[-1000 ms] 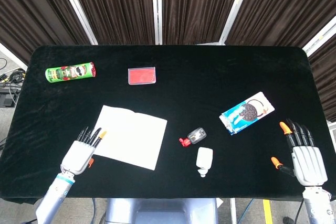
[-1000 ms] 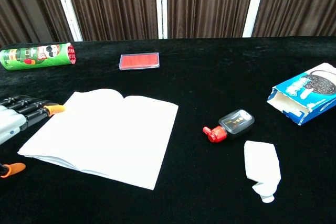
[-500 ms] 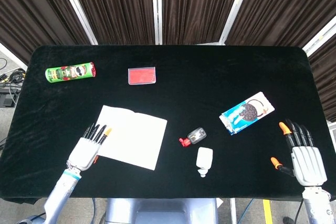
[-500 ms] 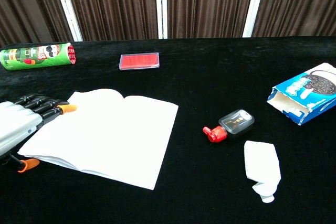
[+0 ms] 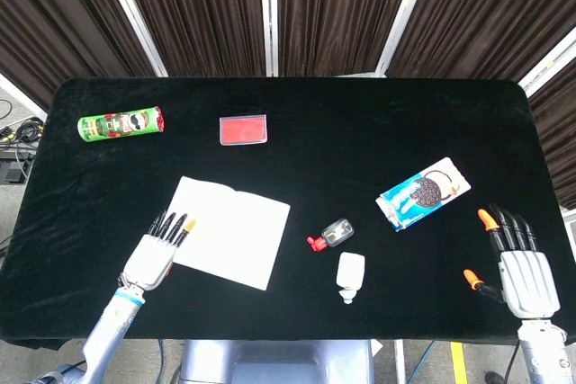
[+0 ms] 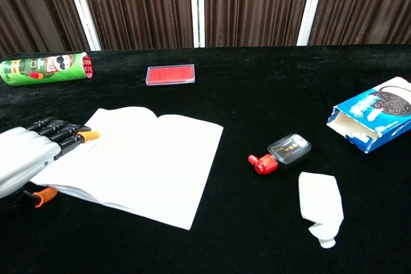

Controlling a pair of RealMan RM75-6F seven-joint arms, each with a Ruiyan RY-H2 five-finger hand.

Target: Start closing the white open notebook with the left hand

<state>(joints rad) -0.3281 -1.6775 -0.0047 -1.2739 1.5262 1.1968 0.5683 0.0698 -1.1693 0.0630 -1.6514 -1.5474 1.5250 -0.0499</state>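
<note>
Notebook (image 5: 230, 243): white, open and flat on the black table (image 5: 342, 123), toward its near left part.
Left hand (image 5: 151, 258): at the notebook's left edge, fingers (image 6: 70, 134) straight and close together, tips lying over the left page; thumb low beside the page edge.
Right hand (image 5: 522, 272): far right of the notebook, fingers spread, holding nothing.
Can (image 5: 120, 124): green, lying behind the notebook to its left.
Red case (image 5: 243, 129): directly behind the notebook.
Small red-capped bottle (image 5: 330, 236): just right of the notebook.
White tube (image 5: 349, 277): near the bottle.
Cookie box (image 5: 423, 193): well right of the notebook.
</note>
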